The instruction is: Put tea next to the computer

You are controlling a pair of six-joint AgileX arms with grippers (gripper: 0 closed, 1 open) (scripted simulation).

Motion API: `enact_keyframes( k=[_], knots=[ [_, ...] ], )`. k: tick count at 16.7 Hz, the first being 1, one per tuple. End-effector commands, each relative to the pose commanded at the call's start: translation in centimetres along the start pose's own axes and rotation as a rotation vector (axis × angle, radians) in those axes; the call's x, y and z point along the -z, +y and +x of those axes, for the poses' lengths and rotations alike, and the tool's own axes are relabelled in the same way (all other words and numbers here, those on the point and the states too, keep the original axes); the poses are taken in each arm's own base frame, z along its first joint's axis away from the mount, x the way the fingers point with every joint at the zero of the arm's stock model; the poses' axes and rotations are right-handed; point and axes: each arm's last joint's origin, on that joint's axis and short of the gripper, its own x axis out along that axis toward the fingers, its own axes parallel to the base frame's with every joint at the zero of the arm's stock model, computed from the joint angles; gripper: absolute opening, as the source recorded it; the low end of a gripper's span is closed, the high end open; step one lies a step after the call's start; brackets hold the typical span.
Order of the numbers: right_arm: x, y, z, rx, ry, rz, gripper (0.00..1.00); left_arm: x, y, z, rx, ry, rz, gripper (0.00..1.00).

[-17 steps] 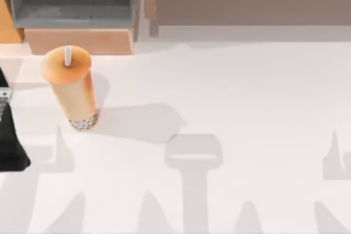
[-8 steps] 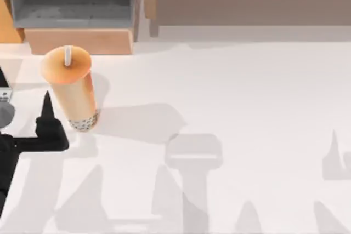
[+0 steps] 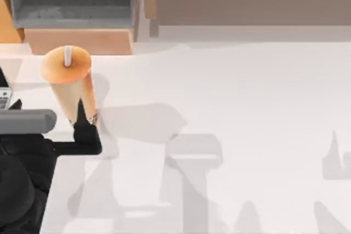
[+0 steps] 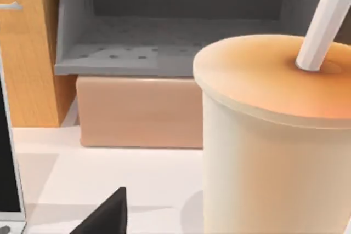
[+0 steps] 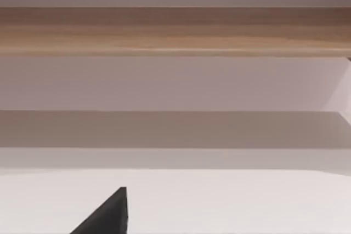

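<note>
tea [image 3: 70, 83] stands upright at the table's [image 3: 247, 91] far left, just beside the computer [image 3: 4, 98] sliver at the edge. my left pincer [image 3: 52, 114] is at its base, one finger [image 3: 83, 120] dark against the pearls, the other by the laptop, so open just short of the cup, not pinching. judging by looks: smooth tapered cup, top-heavy with liquid, likely slippery and tippy, so i'd grip mid-body below the lid, gently.

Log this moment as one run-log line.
phase: approach | left hand: at the tea's base, not clamped | computer: table's left edge, just left of the tea | right arm: parked
</note>
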Motion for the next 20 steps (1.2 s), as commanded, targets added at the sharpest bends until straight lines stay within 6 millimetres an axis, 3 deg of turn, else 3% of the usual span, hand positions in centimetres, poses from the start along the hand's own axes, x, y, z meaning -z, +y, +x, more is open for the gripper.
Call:
enact_keyframes(
  k=[5, 12, 15, 20],
  knots=[
    [0.0, 0.0, 0.0, 0.000, 0.000, 0.000, 1.00, 1.5, -1.1, -0.1, 0.003, 0.014, 0.011, 1.00],
    [0.0, 0.0, 0.0, 0.000, 0.000, 0.000, 1.00, 1.7, -1.1, -0.1, 0.002, 0.020, 0.016, 1.00],
    [0.0, 0.0, 0.0, 0.000, 0.000, 0.000, 1.00, 1.9, -1.2, 1.9, 0.003, 0.030, 0.021, 1.00],
    [0.0, 0.0, 0.0, 0.000, 0.000, 0.000, 1.00, 1.7, -1.3, 7.3, 0.005, 0.009, 0.011, 1.00]
  ],
)
